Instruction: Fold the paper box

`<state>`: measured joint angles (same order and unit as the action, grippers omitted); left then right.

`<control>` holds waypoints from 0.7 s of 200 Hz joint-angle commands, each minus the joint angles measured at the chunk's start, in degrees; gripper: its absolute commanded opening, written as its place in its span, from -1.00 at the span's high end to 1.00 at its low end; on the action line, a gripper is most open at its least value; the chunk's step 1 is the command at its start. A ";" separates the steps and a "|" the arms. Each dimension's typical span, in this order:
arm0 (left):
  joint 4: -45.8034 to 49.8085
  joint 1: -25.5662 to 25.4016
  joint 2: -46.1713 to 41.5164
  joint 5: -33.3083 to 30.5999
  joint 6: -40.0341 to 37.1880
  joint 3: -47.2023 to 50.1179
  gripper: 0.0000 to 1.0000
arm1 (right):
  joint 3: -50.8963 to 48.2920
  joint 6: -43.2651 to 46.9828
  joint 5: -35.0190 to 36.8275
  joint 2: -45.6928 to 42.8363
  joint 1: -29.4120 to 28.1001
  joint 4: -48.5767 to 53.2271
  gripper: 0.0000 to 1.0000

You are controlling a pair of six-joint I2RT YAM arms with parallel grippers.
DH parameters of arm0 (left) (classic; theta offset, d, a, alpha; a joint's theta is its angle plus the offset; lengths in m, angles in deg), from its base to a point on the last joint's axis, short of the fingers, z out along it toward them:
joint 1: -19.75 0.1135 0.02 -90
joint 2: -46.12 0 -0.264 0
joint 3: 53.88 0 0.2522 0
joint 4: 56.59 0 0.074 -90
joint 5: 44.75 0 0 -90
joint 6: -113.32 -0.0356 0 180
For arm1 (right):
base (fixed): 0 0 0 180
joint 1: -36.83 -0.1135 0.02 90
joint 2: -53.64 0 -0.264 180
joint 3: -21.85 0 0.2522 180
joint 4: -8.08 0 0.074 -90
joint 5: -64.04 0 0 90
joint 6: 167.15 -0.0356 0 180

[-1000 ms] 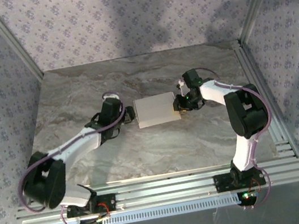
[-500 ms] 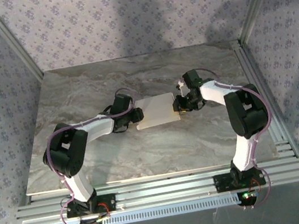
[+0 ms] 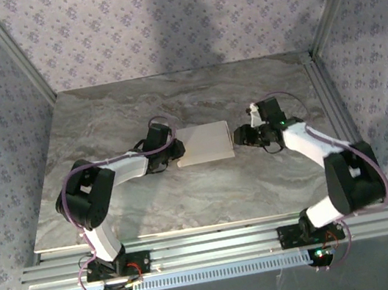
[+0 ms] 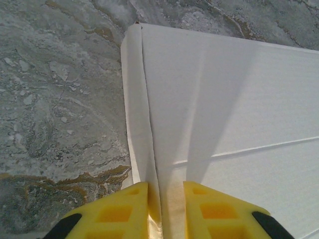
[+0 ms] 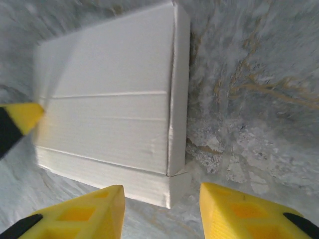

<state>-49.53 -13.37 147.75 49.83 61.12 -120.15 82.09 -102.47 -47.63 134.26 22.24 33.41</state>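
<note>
The paper box (image 3: 206, 144) lies flat (folded, plain white) on the table (image 3: 101, 123); left gripper (image 4: 165, 193) pinches its left edge, right gripper (image 5: 162, 199) gapes just beside its right end

We see a grey marbled table (image 3: 171, 97) enclosed by walls (image 3: 158, 17) of lilac flowered wallpaper, with aluminium posts (image 3: 10, 49) at the corners and rails (image 3: 219, 249) along its near edge.

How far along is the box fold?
Mostly done: the paper box lies on the table as a closed flat rectangle. In hand: the left gripper pinches its left edge wall; the right gripper stands open just off the right end. Left: likely pressing that seam flat and letting go.
</note>
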 commanded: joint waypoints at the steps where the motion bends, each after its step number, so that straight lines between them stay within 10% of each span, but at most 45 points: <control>1: 4.41 -0.31 1.49 0.43 -0.10 1.71 0.64 | -8.99 -12.24 1.46 -6.19 -1.23 -10.02 0.08; 72: 5.30 -0.37 0.69 1.01 -0.05 1.95 0.72 | -28.89 -43.45 19.12 -21.63 -16.94 -32.14 0.06; 140: 5.13 -0.91 0.37 1.05 0.57 2.07 0.74 | -25.85 -52.04 15.65 -2.60 -19.89 -47.70 0.13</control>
<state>-49.55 -13.37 147.59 49.96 61.42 -120.02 53.96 -148.99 -32.35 126.78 3.51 -5.91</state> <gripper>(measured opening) 0.131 0.440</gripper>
